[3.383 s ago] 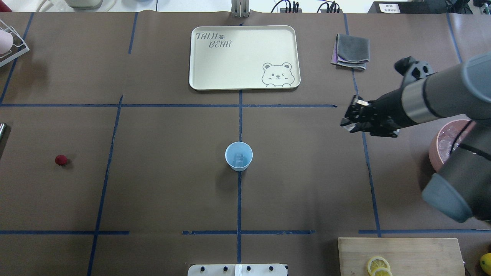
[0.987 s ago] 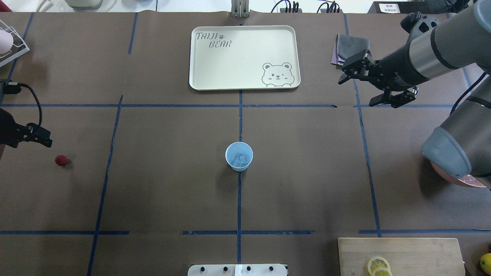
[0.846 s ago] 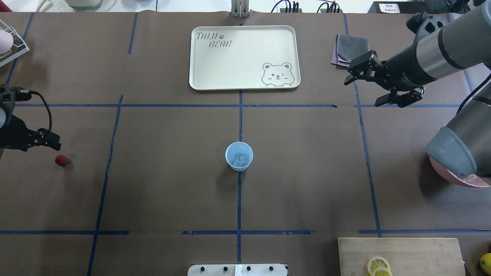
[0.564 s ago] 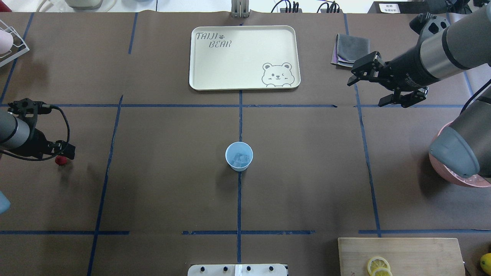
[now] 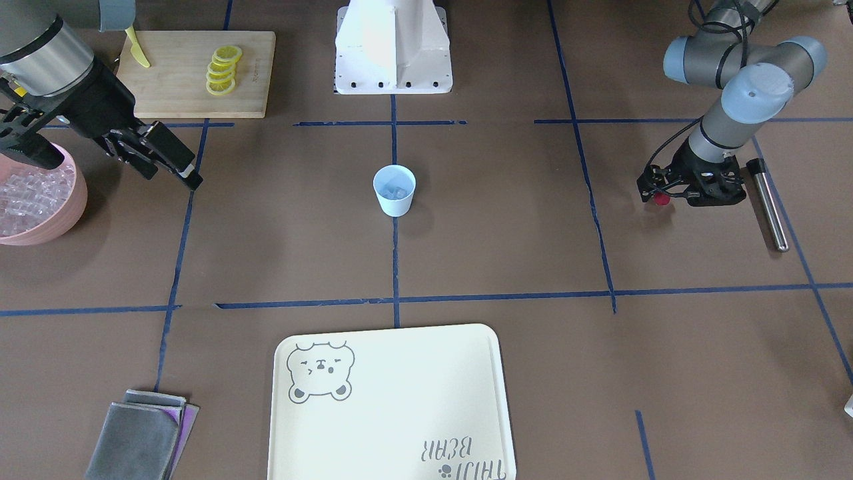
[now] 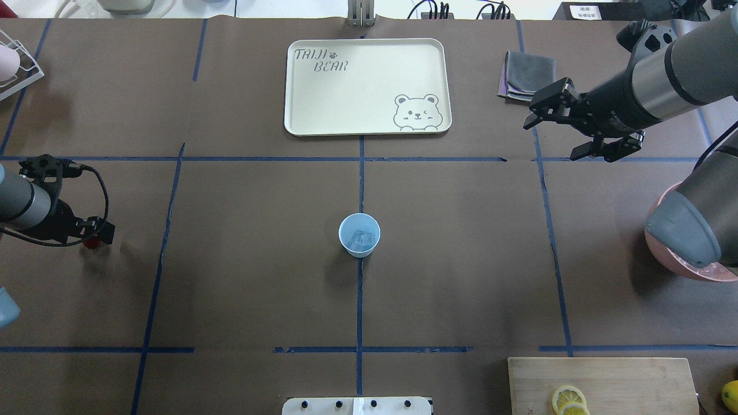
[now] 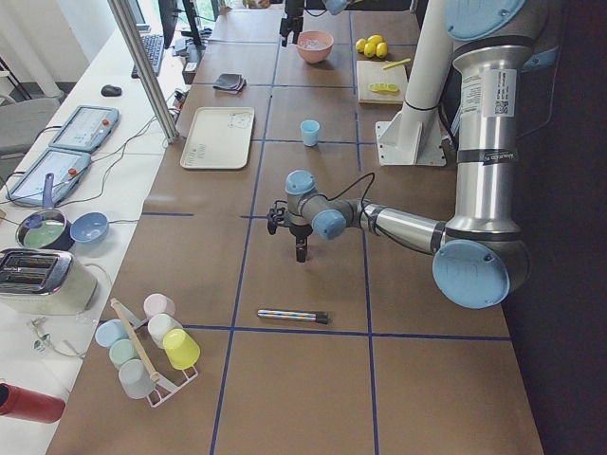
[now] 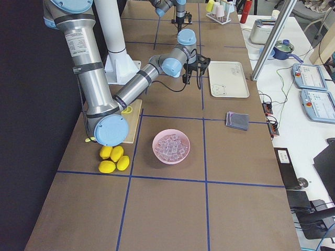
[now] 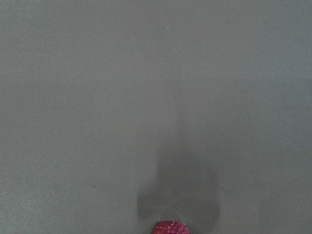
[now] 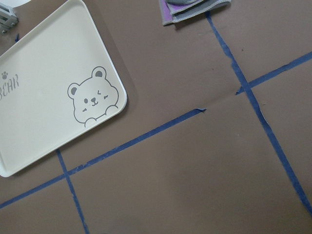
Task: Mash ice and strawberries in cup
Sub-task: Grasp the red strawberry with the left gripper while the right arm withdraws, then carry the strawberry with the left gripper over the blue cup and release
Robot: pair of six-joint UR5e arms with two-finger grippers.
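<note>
The light-blue cup [image 6: 359, 234] [image 5: 394, 190] stands upright at the table's middle with a few clear ice [image 6: 360, 237] cubes inside. More ice [image 5: 23, 197] fills the pink bowl [image 8: 157, 151] on the robot's right. The dark-red strawberry [image 5: 661, 199] [image 6: 89, 244] lies on the table at the left. My left gripper [image 5: 666, 192] [image 6: 95, 235] points down right over it and looks open, its fingers astride the berry. In the left wrist view the strawberry [image 9: 170, 227] peeks in at the bottom edge. My right gripper [image 6: 550, 138] hangs open and empty at the back right.
A cream bear tray [image 6: 346, 109] lies behind the cup. A folded grey cloth [image 6: 527, 78] is beside the right gripper. A cutting board [image 6: 634, 380] with lemon slices sits at the near right. A metal rod [image 5: 770, 207] lies just outside the left gripper.
My left arm came in from the left edge and settled over the strawberry. My right gripper drew back from the middle right to the back right and now stands open.
</note>
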